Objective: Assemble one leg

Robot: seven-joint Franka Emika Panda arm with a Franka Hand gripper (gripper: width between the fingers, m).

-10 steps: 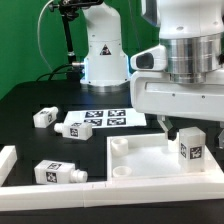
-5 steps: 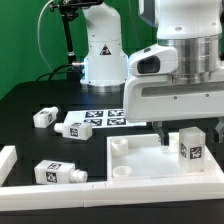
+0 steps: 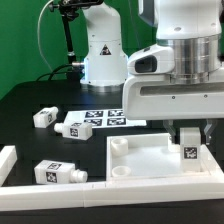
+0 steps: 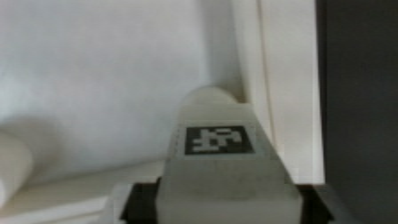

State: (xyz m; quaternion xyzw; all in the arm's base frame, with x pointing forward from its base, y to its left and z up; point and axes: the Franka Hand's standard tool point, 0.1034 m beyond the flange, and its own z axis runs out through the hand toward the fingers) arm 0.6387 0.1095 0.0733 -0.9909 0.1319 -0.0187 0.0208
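— Standing where, that small white square-section plastic leg (image 3: 190, 150)?

— Upright on the large flat white rimmed panel (image 3: 135, 165), near its corner. The gripper (image 4: 217, 200) is closing around it. Light, stiff, slick; hold the flat sides.

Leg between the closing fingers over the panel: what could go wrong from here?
1. The leg stands on the white panel close to its raised rim; lowering further might catch that rim, as the wrist view shows little margin.
2. The exterior view shows the contact point from one side only, so misalignment with a corner hole could go unnoticed.
3. If the grip is off-centre, the leg might tilt on release.
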